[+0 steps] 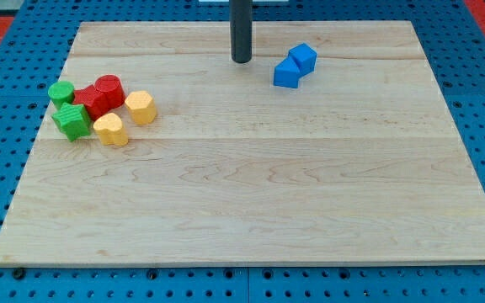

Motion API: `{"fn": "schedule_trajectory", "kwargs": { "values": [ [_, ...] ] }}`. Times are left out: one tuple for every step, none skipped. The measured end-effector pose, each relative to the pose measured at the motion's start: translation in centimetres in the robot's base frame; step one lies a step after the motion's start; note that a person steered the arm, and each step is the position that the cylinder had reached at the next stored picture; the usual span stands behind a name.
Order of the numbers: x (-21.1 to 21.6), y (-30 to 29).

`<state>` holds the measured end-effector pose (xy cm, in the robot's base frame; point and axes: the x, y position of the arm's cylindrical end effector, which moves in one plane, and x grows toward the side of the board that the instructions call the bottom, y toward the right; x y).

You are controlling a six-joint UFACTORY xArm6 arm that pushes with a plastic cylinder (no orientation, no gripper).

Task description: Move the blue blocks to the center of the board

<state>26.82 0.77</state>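
Blue blocks [294,66]: touching pair near tabletop [251,210] top edge, right of centre. Left to right: my tip [241,61], then pair just beside, on view's right. No pincer fitted; rod only. Centre lying below-left of pair.

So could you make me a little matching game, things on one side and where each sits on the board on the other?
Things:
1. blue blocks
2. my tip
3. green cylinder
4. yellow blocks

Places:
A. leftmost piece of the cluster at the view's left
B. near the view's top, right of centre, touching each other
C. right and lower edge of the left cluster
D. near the view's top, just left of the blue pair, not touching it

Pairs: 1-B, 2-D, 3-A, 4-C
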Motion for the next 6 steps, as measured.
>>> {"fn": "schedule_trajectory", "kwargs": {
  "values": [
    [-2.3,9.5],
    [-2.2,11.7],
    [3.1,5.1],
    [8.7,0.3],
    [9.3,3.4],
    [12.0,9.1]
  ]
}}
